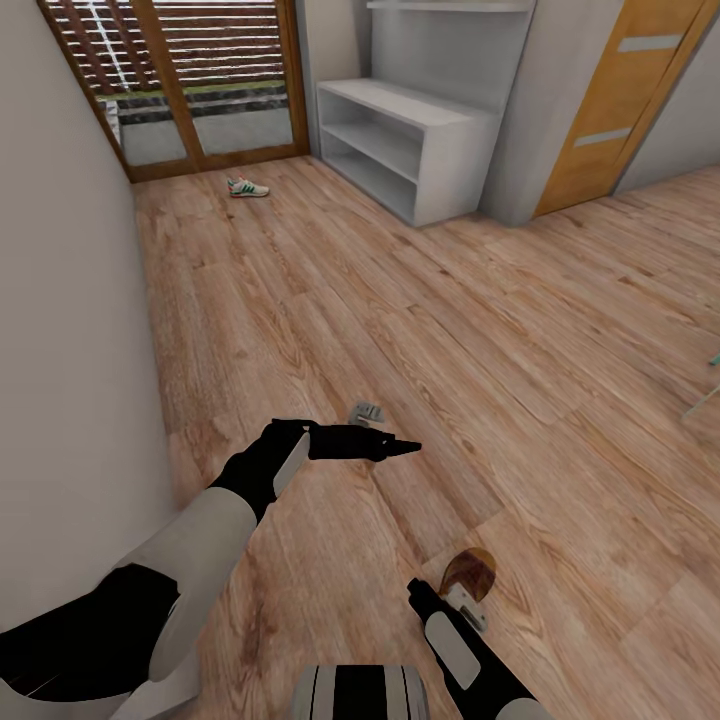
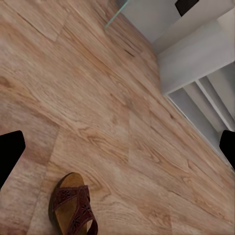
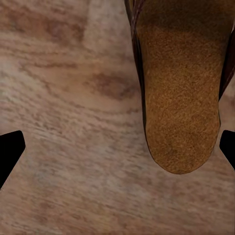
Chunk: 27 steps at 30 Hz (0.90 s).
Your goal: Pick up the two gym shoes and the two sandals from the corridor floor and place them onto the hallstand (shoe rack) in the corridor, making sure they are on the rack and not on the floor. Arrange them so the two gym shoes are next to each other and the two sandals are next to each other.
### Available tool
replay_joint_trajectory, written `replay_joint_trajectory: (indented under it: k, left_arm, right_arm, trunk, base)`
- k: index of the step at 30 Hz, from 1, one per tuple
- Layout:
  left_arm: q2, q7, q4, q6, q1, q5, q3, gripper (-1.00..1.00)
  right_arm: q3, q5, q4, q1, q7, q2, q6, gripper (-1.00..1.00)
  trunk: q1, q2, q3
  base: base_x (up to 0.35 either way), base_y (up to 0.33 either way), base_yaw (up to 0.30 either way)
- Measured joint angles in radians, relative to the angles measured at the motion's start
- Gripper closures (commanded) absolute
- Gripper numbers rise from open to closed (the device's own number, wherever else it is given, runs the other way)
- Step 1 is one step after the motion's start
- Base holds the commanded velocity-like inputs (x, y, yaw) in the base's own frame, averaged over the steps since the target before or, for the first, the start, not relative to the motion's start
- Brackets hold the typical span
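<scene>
The right gripper [image 1: 452,598] is held spread low over a brown sandal [image 1: 470,574] at six o'clock on the corridor floor [image 1: 400,300]; the sandal sits off-centre between the jaws, so a closing could be missed. The left gripper [image 1: 400,447] is also spread. One gym shoe [image 1: 247,187] lies at eleven o'clock by the glazed door [image 1: 190,80]; the hallstand [image 1: 420,150] stands at twelve.

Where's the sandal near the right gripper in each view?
Head: sandal low, right of centre, just ahead of the right gripper.
Left wrist: sandal at lower left.
Right wrist: sandal upper right, close up.
Shared landmark: plank floor.
</scene>
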State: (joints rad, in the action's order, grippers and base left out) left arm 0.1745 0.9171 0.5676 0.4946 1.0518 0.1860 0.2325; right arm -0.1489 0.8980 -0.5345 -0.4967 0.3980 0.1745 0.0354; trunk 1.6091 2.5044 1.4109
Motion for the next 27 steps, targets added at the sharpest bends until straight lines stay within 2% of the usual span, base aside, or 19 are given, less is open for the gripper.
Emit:
replay_joint_trajectory:
  k: [19, 27]
  left_arm:
    - [0.0, -0.001, 0.0, 0.001, 0.0, 0.0, 0.0, -1.0]
    - [0.0, -0.002, 0.0, 0.001, 0.0, 0.0, -0.001, -1.0]
  right_arm:
    - [0.0, 0.001, 0.002, 0.0, 0.0, 0.0, 0.002, -1.0]
    - [0.0, 0.001, 0.001, 0.0, 0.001, 0.0, 0.002, -1.0]
  trunk:
    - [0.0, 0.0, 0.0]
    - [0.0, 0.0, 0.0]
  base:
    - [0.005, -0.004, 0.0]
    - [0.0, -0.131, 0.0]
